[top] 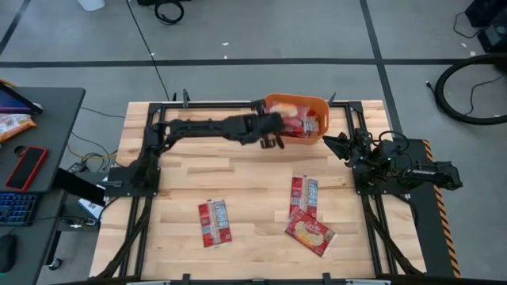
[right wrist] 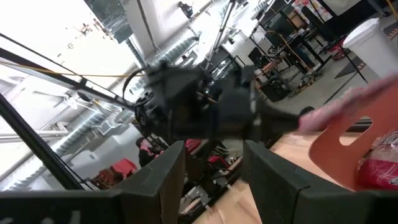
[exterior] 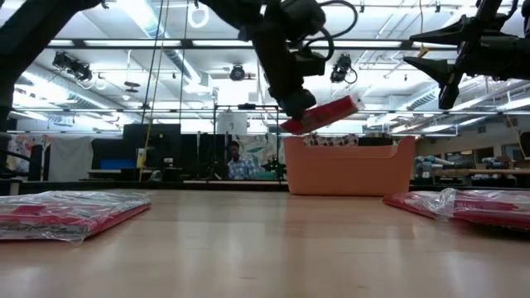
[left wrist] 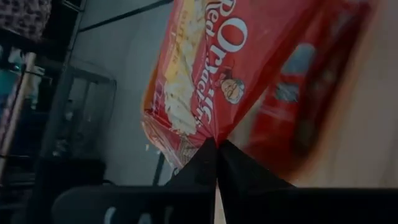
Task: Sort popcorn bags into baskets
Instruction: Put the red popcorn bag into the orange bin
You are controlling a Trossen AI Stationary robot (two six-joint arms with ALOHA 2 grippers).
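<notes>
My left gripper (top: 273, 136) reaches across to the orange basket (top: 271, 105) at the table's far edge and is shut on a red popcorn bag (exterior: 327, 113). That bag hangs in the air just above the basket (exterior: 348, 170). Red bags (top: 305, 119) lie inside the basket. Three more bags lie flat on the table: one near the middle (top: 214, 222), two to the right (top: 303, 194) (top: 310, 231). My right gripper (top: 337, 142) waits open beside the basket's right end, raised off the table (exterior: 439, 62). My left gripper pinches the popcorn bag between its two fingertips (left wrist: 202, 155) at one end edge (left wrist: 208, 134). The fingers come from above, slanting down. The bag is lifted clear and sticks out beyond the fingers, tilted, over the basket's left end (exterior: 298, 149).
A dark desk stands left of the table with a red phone (top: 28, 166), an orange-and-white snack packet (top: 12, 123) and a keyboard (top: 16, 207). A person (exterior: 238, 161) sits far off in the room. Bare wood lies between the basket and the loose bags.
</notes>
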